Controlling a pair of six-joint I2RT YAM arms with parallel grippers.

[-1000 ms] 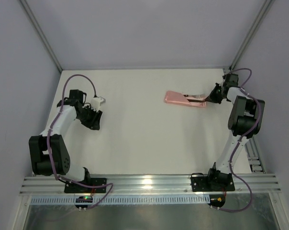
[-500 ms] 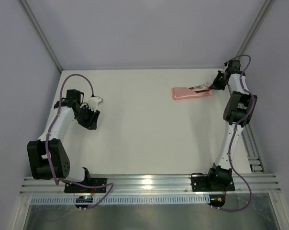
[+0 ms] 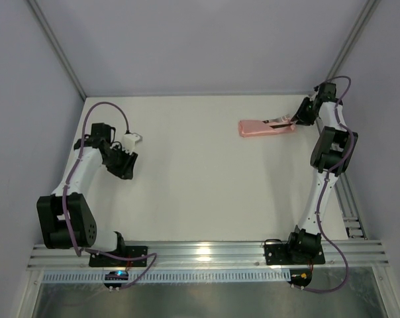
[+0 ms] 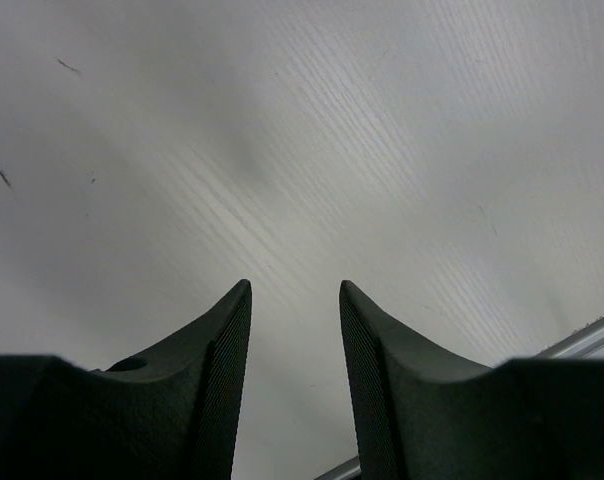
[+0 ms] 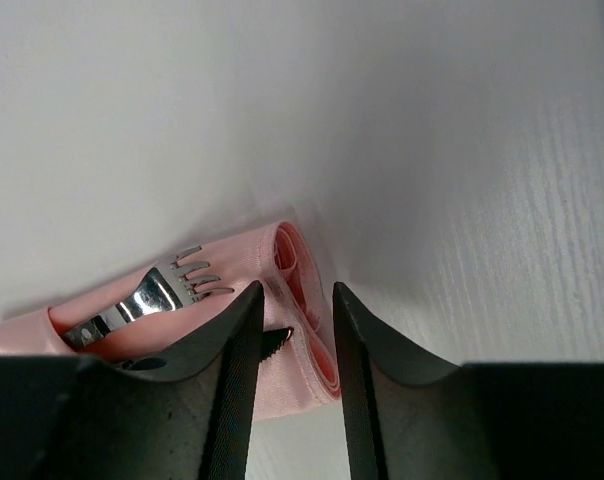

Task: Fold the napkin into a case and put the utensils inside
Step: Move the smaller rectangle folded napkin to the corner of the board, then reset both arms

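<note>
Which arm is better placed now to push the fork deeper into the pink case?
Right. The right claw is at the case's end, next to the fork's prongs. The left claw hangs over the table, far on the other side.

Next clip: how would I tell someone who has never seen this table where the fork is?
Look to the far right corner of the white table, where the right gripper meets one end of a folded salmon-pink napkin. The fork lies tucked in that fold, its head at the gripper end. Its shiny silver prongs stand out against the soft pink cloth.
</note>
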